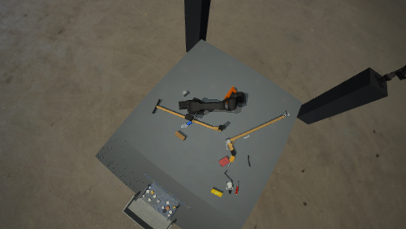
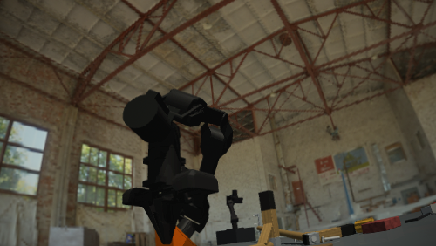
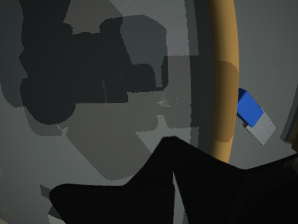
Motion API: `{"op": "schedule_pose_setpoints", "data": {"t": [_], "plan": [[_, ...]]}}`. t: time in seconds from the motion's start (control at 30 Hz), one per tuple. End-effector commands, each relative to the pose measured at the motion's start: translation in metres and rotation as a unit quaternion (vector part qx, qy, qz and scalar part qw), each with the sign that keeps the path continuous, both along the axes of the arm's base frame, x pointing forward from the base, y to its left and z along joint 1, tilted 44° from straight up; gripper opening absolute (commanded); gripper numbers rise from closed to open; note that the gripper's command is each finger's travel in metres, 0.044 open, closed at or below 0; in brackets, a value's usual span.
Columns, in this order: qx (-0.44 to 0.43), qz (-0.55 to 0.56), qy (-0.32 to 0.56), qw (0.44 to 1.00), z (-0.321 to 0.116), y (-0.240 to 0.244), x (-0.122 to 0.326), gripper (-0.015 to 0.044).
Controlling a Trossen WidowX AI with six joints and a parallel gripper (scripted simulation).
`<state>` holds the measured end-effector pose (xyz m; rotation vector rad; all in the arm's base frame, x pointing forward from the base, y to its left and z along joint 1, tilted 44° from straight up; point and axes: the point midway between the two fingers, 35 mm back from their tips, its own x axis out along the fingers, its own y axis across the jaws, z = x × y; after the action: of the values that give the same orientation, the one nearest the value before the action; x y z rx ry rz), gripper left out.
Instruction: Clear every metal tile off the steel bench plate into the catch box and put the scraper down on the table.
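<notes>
The long scraper, with a wooden handle (image 1: 170,111) (image 3: 224,35) and a wide dark crosswise head (image 1: 157,106), lies on the table. My gripper (image 2: 166,241) (image 3: 168,143) points down and is shut with nothing held. In the wrist view its fingers stand beside the handle, to its left; contact cannot be told. The steel bench plate (image 1: 163,191) is at the lower left in the top view, with several small white and orange tiles, including an orange tile (image 1: 167,208). The grey catch box (image 1: 148,214) adjoins its outer side. Whether any tiles are inside is too small to tell.
A blue-and-white block (image 1: 186,124) (image 3: 250,108) lies right beside the handle, with a brown block (image 1: 180,136) farther off. A grey cube (image 1: 185,92) lies near the arm. Another long wooden-handled tool (image 1: 260,127), a red block (image 1: 224,162) and a yellow block (image 1: 217,192) lie to the right.
</notes>
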<state>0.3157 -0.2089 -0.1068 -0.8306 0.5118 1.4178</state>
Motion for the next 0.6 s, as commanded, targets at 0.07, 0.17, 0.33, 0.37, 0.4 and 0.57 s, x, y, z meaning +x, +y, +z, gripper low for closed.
{"op": "schedule_pose_setpoints", "data": {"t": [0.07, 0.17, 0.33, 0.37, 0.4, 0.57], "plan": [[0.005, 0.000, 0.000, 1.000, -0.009, 0.010, 0.000, 0.0000], [0.006, 0.002, -0.001, 1.000, -0.013, 0.016, -0.001, 0.0000], [0.008, 0.005, -0.001, 1.000, -0.021, 0.025, -0.002, 0.0000], [0.009, 0.006, -0.001, 1.000, -0.023, 0.027, -0.002, 0.0000], [0.009, 0.007, -0.001, 1.000, -0.024, 0.029, -0.002, 0.0000], [0.009, 0.007, -0.002, 1.000, -0.024, 0.028, 0.000, 0.0000]]}}
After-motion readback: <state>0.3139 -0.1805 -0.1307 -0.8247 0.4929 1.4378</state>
